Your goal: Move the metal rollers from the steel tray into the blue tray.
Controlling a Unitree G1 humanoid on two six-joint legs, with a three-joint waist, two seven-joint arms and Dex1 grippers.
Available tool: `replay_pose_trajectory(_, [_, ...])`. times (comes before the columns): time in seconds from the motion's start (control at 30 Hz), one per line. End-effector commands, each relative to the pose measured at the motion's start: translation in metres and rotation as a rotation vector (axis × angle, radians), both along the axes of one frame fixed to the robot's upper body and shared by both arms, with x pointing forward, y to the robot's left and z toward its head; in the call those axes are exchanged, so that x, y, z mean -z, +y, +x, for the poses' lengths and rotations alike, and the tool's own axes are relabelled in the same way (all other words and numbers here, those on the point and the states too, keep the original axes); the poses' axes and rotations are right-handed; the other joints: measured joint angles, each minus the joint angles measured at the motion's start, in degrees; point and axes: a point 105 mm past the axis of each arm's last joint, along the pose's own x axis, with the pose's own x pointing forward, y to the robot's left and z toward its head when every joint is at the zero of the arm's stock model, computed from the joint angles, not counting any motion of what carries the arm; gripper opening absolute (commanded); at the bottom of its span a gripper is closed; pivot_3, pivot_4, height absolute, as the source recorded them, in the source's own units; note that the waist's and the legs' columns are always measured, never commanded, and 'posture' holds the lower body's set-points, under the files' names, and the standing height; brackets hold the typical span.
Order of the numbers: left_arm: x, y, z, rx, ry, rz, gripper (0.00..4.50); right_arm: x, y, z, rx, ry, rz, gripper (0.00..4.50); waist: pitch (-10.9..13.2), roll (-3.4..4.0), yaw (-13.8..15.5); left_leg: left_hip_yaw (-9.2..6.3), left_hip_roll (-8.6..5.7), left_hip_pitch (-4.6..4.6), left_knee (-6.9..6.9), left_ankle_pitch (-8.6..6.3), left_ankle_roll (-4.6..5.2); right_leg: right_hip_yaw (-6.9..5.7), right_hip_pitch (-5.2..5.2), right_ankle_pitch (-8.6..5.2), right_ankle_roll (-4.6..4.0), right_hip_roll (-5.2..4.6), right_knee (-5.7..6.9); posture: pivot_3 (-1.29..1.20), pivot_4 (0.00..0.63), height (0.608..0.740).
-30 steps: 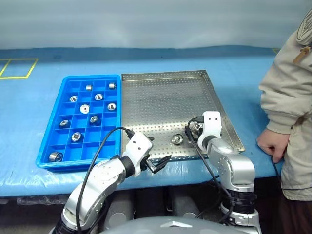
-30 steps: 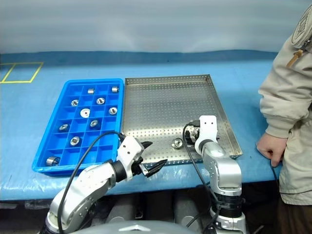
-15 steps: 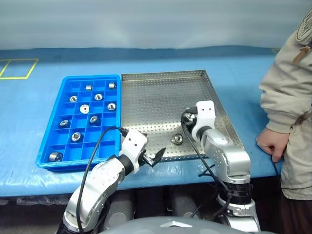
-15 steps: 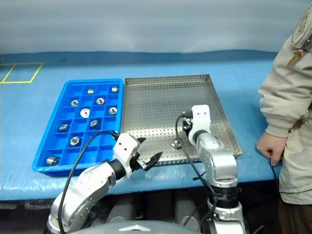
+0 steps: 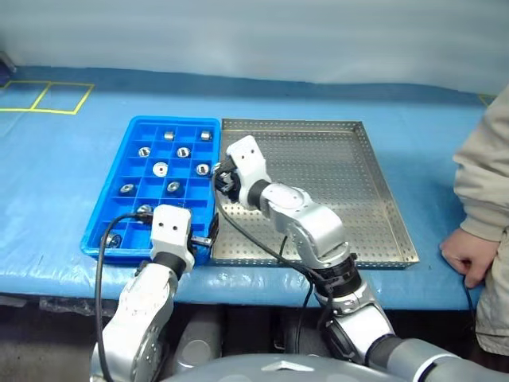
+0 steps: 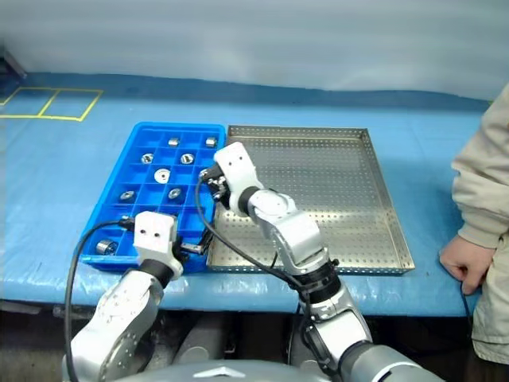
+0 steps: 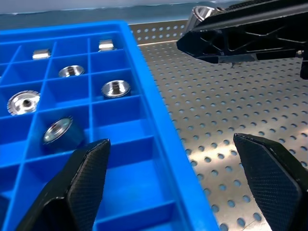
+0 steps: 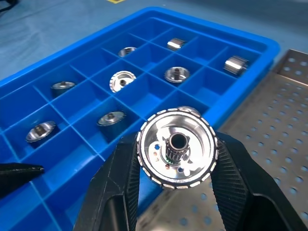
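My right gripper (image 8: 176, 155) is shut on a shiny metal roller (image 8: 176, 147) with a dark centre hole. It holds the roller in the air over the seam between the blue tray (image 5: 171, 122) and the steel tray (image 5: 342, 171). Several rollers (image 5: 160, 169) lie in the blue tray's square compartments. My right arm reaches across the steel tray and hides part of its perforated floor. My left gripper (image 7: 175, 185) is wide open with nothing between its fingers. It hovers low at the blue tray's near right corner (image 6: 191, 248), astride the tray's rim.
A person stands at the right, a hand (image 5: 465, 256) resting on the table's front edge and a beige sleeve (image 5: 487, 171) above it. Yellow tape squares (image 5: 48, 97) mark the blue table cover at the far left.
The camera has swung left. My right gripper shut on a roller in the steel tray, lifted it and carried it left to the blue tray's edge. My left gripper moved left.
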Motion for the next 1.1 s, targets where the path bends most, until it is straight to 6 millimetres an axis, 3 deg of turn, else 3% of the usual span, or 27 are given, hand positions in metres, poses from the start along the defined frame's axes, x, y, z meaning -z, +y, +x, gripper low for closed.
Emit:
replay_pose_trajectory(0.03, [-0.011,0.001,-0.012,0.0,-0.047,0.026,4.5,-0.014,0.021,-0.008,-0.092,-0.048,0.034,1.69,0.0,0.0,0.8,-0.01,0.01,0.0,0.0,0.0,0.0,-0.02,0.0,-0.07,0.03,0.0,-0.01,0.43,0.15,0.74])
replay_pose_trajectory(0.23, [-0.005,0.003,-0.021,-0.004,-0.012,0.027,4.5,0.001,0.033,-0.016,-0.167,-0.014,0.006,1.69,0.0,0.01,2.8,-0.15,0.04,-0.02,0.0,0.01,-0.03,-0.19,0.01,-0.26,-0.18,-0.02,-0.01,0.45,0.15,0.74])
replay_pose_trajectory(0.47, [-0.004,-0.002,-0.022,0.025,-0.011,0.007,4.5,0.023,0.021,-0.021,-0.174,0.051,-0.047,1.69,0.0,0.01,3.9,-0.27,0.03,-0.11,-0.01,0.02,-0.06,-0.33,0.01,-0.27,-0.2,-0.02,-0.06,0.42,0.15,0.74])
replay_pose_trajectory(0.73, [-0.005,-0.012,-0.017,0.1,-0.014,-0.002,4.5,0.021,0.0,-0.018,-0.107,0.049,-0.055,4.42,0.0,0.02,3.9,-0.34,0.04,-0.16,0.0,0.03,-0.08,-0.42,0.01,-0.29,-0.22,-0.01,-0.08,0.34,0.15,0.74])
replay_pose_trajectory(0.93, [-0.011,-0.027,-0.007,0.208,-0.036,-0.013,4.5,-0.002,-0.039,-0.009,0.068,-0.004,0.005,4.47,0.0,0.01,2.4,-0.37,0.02,-0.2,0.02,0.03,-0.08,-0.43,0.04,-0.28,-0.22,-0.02,-0.1,0.25,0.15,0.74])
replay_pose_trajectory(1.1, [-0.012,-0.046,-0.004,0.336,-0.031,-0.025,4.5,-0.003,-0.078,-0.011,0.224,0.006,0.002,4.47,0.0,0.02,0.2,-0.36,0.01,-0.19,0.02,0.03,-0.08,-0.41,0.07,-0.26,-0.23,-0.03,-0.11,0.15,0.15,0.74])
